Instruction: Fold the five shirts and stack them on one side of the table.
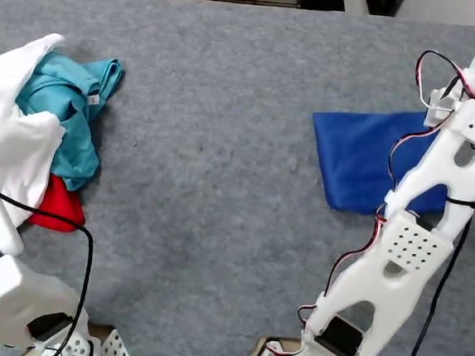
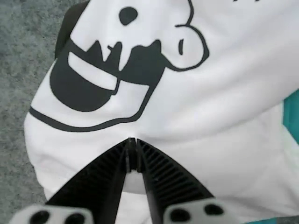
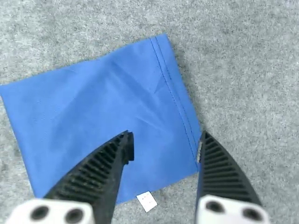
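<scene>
— What is to be feared on the heap's side?

— The left gripper (image 2: 131, 142) is closed tip to tip above the white shirt (image 2: 224, 93), over plain cloth just below the black print. No fold is nipped between the pads. If a grip and a lift are made there, the teal shirt (image 1: 70, 97) and the red shirt (image 1: 58, 206), which are bunched against the white one, could be dragged along. Or only a thin layer might be caught and let slip.

— And on the other side?

— The right gripper (image 3: 166, 140) is spread wide above the folded blue shirt (image 3: 93, 102). Should it be lowered and shut there, the fold could be pulled open or the cloth rucked on the grey table (image 1: 224, 143), since a hemmed edge is straddled by the jaws.

— Where is that shirt placed relative to the gripper?

— Directly beneath it. One jaw is seen over the middle of the cloth, the other just past the hemmed edge, near the corner where a small white label (image 3: 148, 200) is shown. The shirt is laid flat at the table's right side, well apart from the heap at the left edge.
</scene>
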`<state>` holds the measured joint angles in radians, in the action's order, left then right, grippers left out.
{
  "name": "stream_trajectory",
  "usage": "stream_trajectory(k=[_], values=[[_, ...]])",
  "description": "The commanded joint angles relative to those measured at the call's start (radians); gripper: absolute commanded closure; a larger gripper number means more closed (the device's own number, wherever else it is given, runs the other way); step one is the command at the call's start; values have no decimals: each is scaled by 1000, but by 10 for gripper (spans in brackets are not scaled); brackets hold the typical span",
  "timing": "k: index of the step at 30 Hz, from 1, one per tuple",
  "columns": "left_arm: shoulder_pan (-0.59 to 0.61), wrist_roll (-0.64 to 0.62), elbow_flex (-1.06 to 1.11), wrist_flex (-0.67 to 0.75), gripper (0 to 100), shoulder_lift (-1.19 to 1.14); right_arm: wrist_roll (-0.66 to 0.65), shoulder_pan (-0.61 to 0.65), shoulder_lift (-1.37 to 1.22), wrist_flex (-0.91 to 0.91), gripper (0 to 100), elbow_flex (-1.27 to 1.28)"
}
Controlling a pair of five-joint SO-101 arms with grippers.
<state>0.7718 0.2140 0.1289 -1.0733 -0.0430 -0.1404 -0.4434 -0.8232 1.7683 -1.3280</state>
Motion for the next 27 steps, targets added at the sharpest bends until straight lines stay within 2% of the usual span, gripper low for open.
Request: stream_trajectory(k=[1,8,11,13,16,22,27], values=[[-5,-26,-138,-97,981,12,-11,13,10,20,778,-47],[94,-31,-347,-425,964,13,-14,-7,12,20,778,-47],[167,-34,-373,-488,869,2,-15,-22,10,20,778,-47],[215,-34,-330,-436,808,-1,-15,-25,10,20,778,-47],[236,-34,-193,-255,805,-35,-15,-24,10,20,778,-47],[144,-32,3,-28,809,-110,-12,-18,8,20,778,-47],[95,-32,5,3,936,-114,-15,-33,10,20,778,-47]])
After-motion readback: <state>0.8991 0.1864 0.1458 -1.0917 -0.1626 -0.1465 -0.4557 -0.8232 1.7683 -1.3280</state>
